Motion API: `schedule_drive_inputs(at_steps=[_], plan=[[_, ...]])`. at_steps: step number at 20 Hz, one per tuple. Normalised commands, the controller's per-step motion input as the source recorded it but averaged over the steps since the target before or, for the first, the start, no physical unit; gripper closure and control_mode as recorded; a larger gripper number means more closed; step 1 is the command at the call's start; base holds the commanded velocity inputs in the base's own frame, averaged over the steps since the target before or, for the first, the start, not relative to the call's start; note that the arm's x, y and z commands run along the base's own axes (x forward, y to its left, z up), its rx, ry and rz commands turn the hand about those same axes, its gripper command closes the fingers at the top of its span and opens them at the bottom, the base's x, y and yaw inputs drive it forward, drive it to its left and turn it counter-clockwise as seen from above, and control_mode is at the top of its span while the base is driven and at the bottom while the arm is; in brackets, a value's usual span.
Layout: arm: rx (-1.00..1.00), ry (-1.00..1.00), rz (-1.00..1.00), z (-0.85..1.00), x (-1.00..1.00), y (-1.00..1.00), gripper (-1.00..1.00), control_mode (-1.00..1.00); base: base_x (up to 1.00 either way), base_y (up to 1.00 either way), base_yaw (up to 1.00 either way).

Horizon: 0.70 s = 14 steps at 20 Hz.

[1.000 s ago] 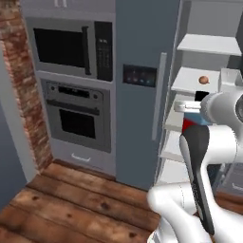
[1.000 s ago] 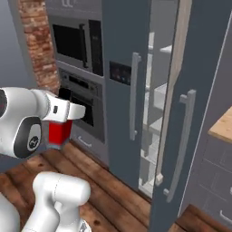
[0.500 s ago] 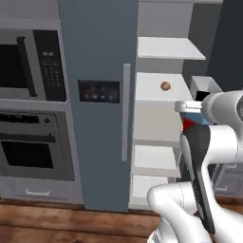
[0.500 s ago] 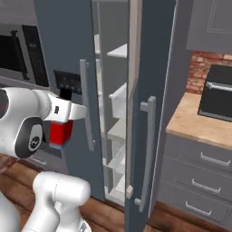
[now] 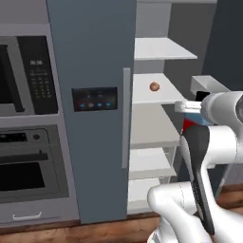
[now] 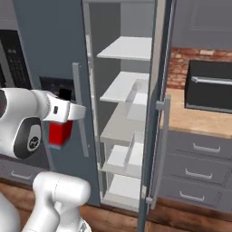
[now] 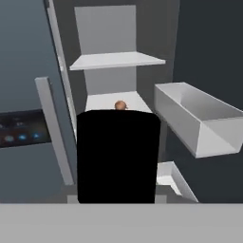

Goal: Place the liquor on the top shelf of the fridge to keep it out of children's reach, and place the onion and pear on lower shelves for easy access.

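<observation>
Slate grey-blue fridge (image 5: 90, 57) with white shelves, brown-orange onion (image 5: 154, 86), red-labelled, black-capped liquor (image 6: 60, 132).

Top shelf (image 5: 163, 48) bare; onion (image 5: 154, 86) (shelf below) partly blocked.

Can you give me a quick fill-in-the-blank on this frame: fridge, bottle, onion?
1. The fridge door on the right side stands ____.
2. The onion lies on the ____ white shelf from the top.
3. The liquor is held in the gripper, with a label band coloured ____.
4. The top shelf has ____ on it.

Missing words: open; second; red; nothing
</observation>
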Motion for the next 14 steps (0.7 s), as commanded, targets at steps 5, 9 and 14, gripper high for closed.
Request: schedule_drive_inputs(at_steps=[5,9,14], plan=[[0.00,0.00,0.00,0.00,0.00,0.00,1.00,1.00,0.44,0.07,-0.30],[0.00,0.00,0.00,0.00,0.00,0.00,1.00,1.00,0.55,0.07,-0.11],[0.00,0.00,0.00,0.00,0.00,0.00,1.00,1.00,0.53,0.09,-0.01]])
